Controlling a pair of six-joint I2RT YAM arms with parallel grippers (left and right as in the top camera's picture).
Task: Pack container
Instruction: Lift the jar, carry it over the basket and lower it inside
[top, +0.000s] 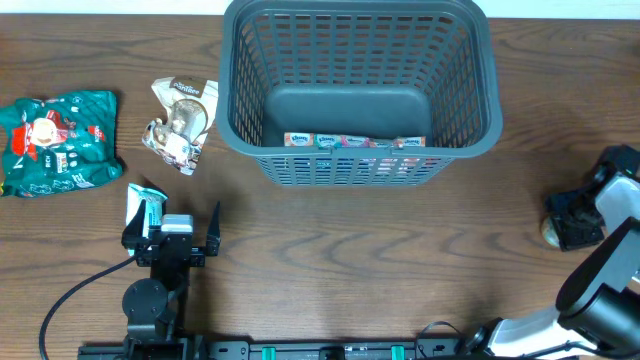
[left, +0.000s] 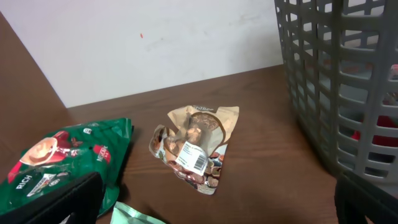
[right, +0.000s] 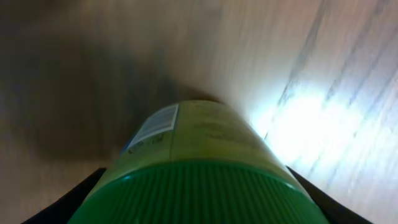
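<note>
A: Where did the container (top: 470, 90) stand?
B: At the counter's (top: 350, 260) far edge, mid-width.
A: And the grippers?
B: The left gripper (top: 172, 215) sat near the front-left corner, spread wide and empty, well apart from it. The right gripper (top: 572, 218) was by the right edge, fingers flanking a green-capped bottle (right: 199, 143). Whether they clamped it, I couldn't tell.

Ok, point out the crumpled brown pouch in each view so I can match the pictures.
Overhead: the pouch lies upper left, between the green bag and the basket.
Left wrist: the pouch lies at centre, with the bag at lower left.
Right wrist: not in it; a green-capped bottle fills the view.
Shared landmark: the basket, whose wall stands at the right edge of the left wrist view.
</note>
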